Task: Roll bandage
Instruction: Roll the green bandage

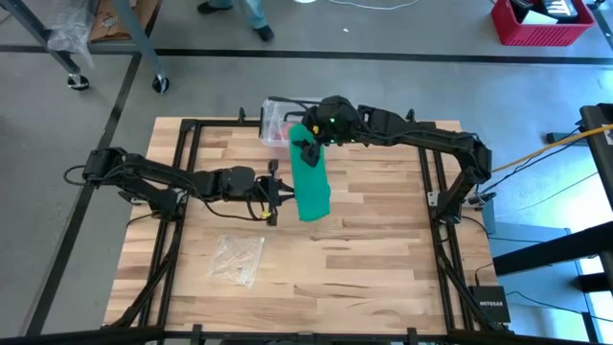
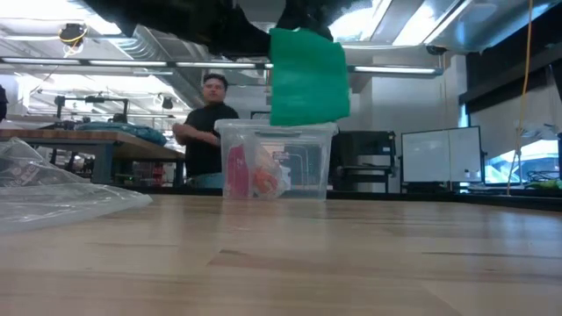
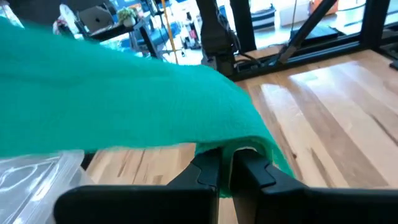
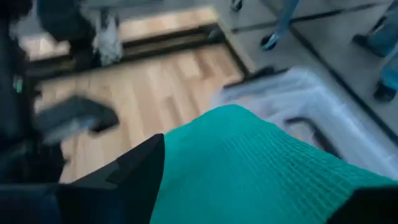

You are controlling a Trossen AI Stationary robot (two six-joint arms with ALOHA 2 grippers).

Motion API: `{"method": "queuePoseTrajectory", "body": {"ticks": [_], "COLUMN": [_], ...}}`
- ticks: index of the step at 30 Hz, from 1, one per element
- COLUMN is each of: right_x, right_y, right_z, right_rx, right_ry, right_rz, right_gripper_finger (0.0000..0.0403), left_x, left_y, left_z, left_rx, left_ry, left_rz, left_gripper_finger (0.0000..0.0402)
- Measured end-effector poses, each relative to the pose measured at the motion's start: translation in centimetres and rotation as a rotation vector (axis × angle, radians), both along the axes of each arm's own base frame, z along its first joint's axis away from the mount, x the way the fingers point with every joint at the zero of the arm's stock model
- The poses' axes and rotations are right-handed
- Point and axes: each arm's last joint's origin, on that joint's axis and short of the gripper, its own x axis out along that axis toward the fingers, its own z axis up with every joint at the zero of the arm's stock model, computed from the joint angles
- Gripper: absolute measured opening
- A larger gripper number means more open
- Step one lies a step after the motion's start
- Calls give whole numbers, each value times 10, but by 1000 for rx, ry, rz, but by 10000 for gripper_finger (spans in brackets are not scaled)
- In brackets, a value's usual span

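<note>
While bandage (image 1: 309, 177) hangs, wooden table (image 1: 364, 259) under fluorescent workshop ceiling (image 2: 114, 53).

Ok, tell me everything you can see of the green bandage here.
The long green strip of stretchy cloth, the bandage, looks soft with a fine ribbed weave and is unrolled. It is held off the wooden table, between both arms. The left pincer is shut on one edge; the right pincer is partly open at the other end, with the cloth between its fingers. In the low view it hangs above the clear plastic box farther back.
</note>
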Motion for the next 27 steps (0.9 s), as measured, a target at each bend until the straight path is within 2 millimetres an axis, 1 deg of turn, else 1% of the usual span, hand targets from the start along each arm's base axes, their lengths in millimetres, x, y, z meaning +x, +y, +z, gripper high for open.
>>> {"method": "queuePoseTrajectory", "body": {"ticks": [7, 11, 13, 14, 17, 19, 24, 26, 27], "right_x": [2, 0, -2, -3, -9, -13, -16, -17, -16], "right_y": [-1, -4, -3, -2, 0, -2, -2, -2, -1], "right_z": [3, 16, 20, 20, 7, 2, -1, 1, 2], "right_rx": [-11, -33, -45, -42, 29, 56, 68, 130, 186], "right_ry": [-37, -129, -144, -134, 12, 67, 108, 91, 71], "right_rz": [-16, -49, -45, -43, 4, 12, 4, 21, 63], "right_gripper_finger": [285, 285, 285, 285, 285, 285, 285, 285, 285], "left_x": [-1, -1, -1, -1, -1, -1, -1, -1, -1], "left_y": [5, 5, 5, 5, 4, 4, 4, 4, 4], "left_z": [-3, -3, -3, -3, -4, -4, -4, -4, -4], "left_rx": [-20, -16, -16, -17, -11, -11, -16, -12, -10], "left_ry": [33, 32, 32, 33, 36, 39, 37, 37, 37], "left_rz": [22, 21, 21, 21, 15, 14, 16, 15, 15], "left_gripper_finger": [10, 11, 10, 11, 11, 10, 11, 10, 11]}}
